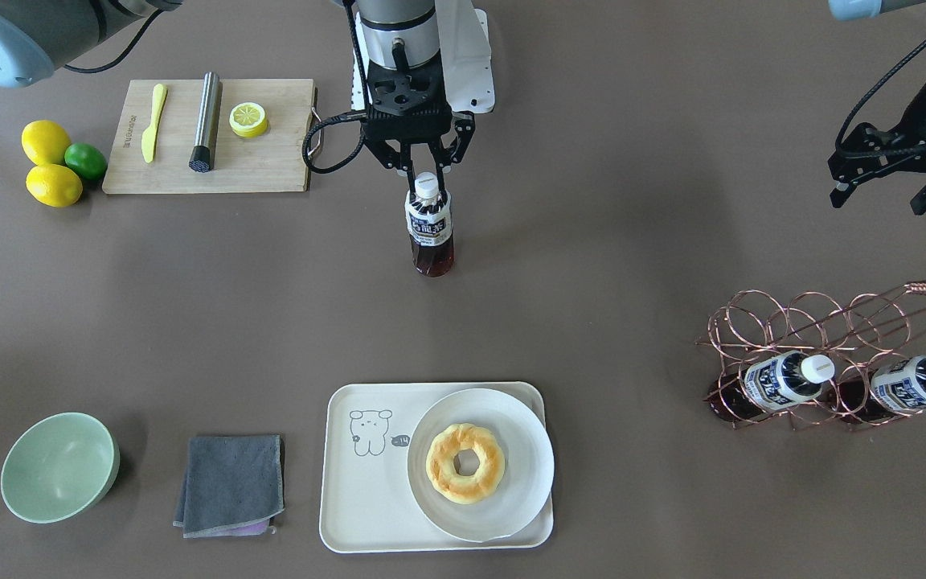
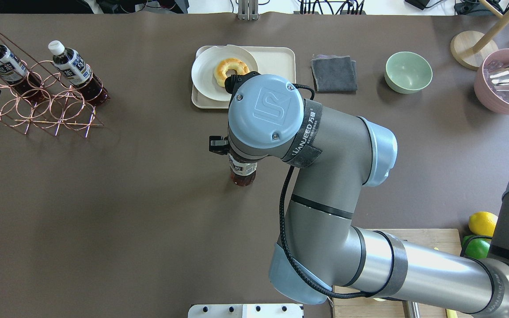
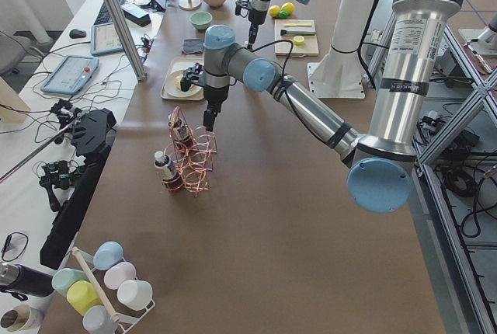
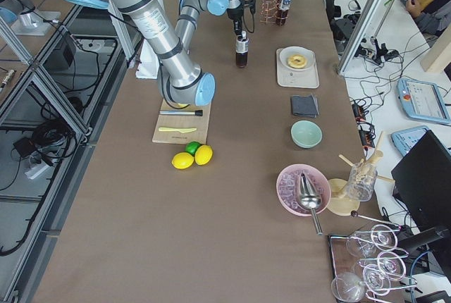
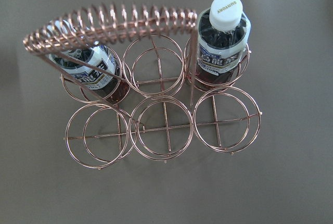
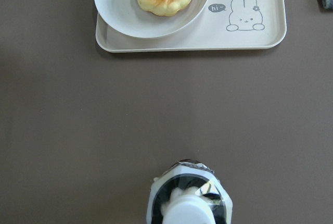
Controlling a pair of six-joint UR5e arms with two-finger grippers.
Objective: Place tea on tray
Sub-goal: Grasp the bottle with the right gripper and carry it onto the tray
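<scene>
The tea bottle (image 1: pixel 429 229) stands upright in the middle of the table, with dark drink, a white cap and a white-and-blue label. My right gripper (image 1: pixel 427 178) comes down from above and its fingers are closed on the bottle's neck just under the cap. The bottle's base shows below the wrist in the overhead view (image 2: pixel 242 176), and its cap sits at the bottom of the right wrist view (image 6: pixel 187 211). The cream tray (image 1: pixel 366 498) lies apart from the bottle, at the table's far edge from me (image 6: pixel 250 5). My left gripper (image 1: pixel 881 197) is open and empty above the wire rack (image 1: pixel 817 322).
A white plate (image 1: pixel 515 482) with a doughnut (image 1: pixel 465 463) fills half the tray. Two identical bottles (image 5: pixel 223 41) (image 5: pixel 86 75) stand in the rack. A cutting board (image 1: pixel 270 161), lemons (image 1: pixel 47 143), a green bowl (image 1: pixel 59 466) and a grey cloth (image 1: pixel 231 482) are on the table.
</scene>
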